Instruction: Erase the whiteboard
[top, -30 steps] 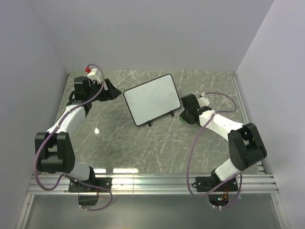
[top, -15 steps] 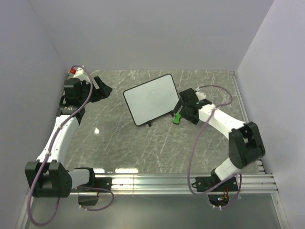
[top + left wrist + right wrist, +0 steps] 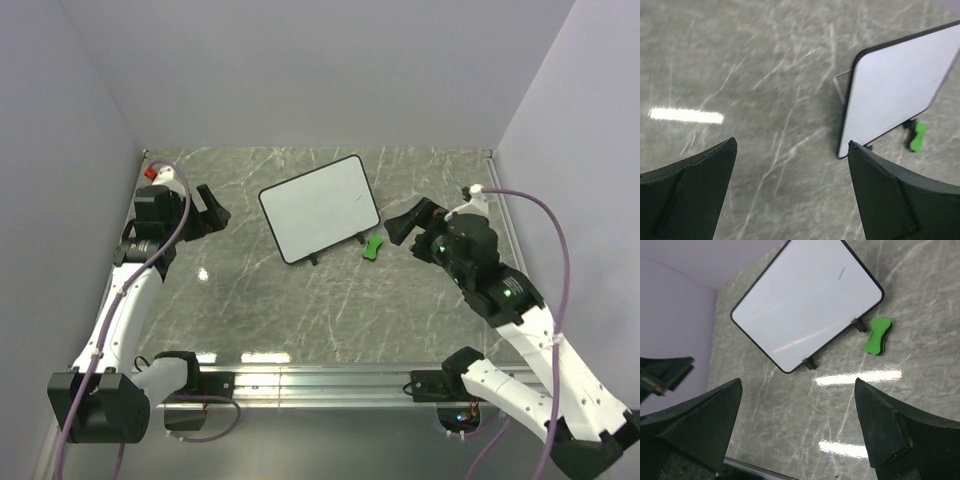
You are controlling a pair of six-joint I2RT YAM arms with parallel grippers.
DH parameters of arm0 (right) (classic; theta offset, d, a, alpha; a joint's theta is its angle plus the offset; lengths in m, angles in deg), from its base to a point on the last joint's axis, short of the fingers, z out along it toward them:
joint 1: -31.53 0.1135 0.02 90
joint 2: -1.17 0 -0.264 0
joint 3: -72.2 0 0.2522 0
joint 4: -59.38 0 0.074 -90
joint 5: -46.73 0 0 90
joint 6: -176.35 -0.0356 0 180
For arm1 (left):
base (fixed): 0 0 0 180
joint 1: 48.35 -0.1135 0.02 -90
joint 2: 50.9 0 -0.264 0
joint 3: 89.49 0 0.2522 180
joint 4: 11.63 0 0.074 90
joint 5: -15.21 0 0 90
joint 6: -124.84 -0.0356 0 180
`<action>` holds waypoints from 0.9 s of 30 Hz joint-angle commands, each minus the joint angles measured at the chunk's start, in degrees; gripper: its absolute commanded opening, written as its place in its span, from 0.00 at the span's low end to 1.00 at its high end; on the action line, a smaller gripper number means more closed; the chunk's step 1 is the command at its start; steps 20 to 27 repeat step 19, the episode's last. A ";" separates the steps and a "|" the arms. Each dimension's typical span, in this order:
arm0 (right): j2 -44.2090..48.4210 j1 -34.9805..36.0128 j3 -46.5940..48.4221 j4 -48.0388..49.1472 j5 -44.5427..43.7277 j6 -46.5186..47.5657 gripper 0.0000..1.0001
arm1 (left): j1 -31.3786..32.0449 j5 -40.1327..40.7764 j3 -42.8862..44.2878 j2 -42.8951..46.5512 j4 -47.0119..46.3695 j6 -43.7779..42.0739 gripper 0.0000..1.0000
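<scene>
The left arm [image 3: 128,290] reaches up the left side to the far left, and the left gripper [image 3: 212,207] points right, jaws spread wide and holding nothing. The right arm [image 3: 520,315] leans in from the near right, with the right gripper [image 3: 410,224] aimed left, jaws likewise wide and empty.

Whiteboard [image 3: 320,207] stands propped. Green eraser [image 3: 373,246] lies just beside its near-right corner. My left gripper [image 3: 212,207] hangs left of it, my right gripper [image 3: 408,228] right; neither touches it.

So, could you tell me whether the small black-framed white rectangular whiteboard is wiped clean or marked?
Almost clean: the whiteboard shows one short dark stroke near a corner; the rest looks blank.
</scene>
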 commanded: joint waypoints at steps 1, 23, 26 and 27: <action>2.26 -0.02 -0.22 -1.14 0.29 1.73 1.00 | 0.23 5.94 -2.64 3.13 3.75 -0.51 0.98; 3.94 -0.11 3.11 -0.35 -0.07 3.92 1.00 | 0.41 13.51 -4.50 5.60 4.19 -0.06 0.99; 3.94 -0.11 3.11 -0.35 -0.07 3.92 1.00 | 0.41 13.51 -4.50 5.60 4.19 -0.06 0.99; 3.94 -0.11 3.11 -0.35 -0.07 3.92 1.00 | 0.41 13.51 -4.50 5.60 4.19 -0.06 0.99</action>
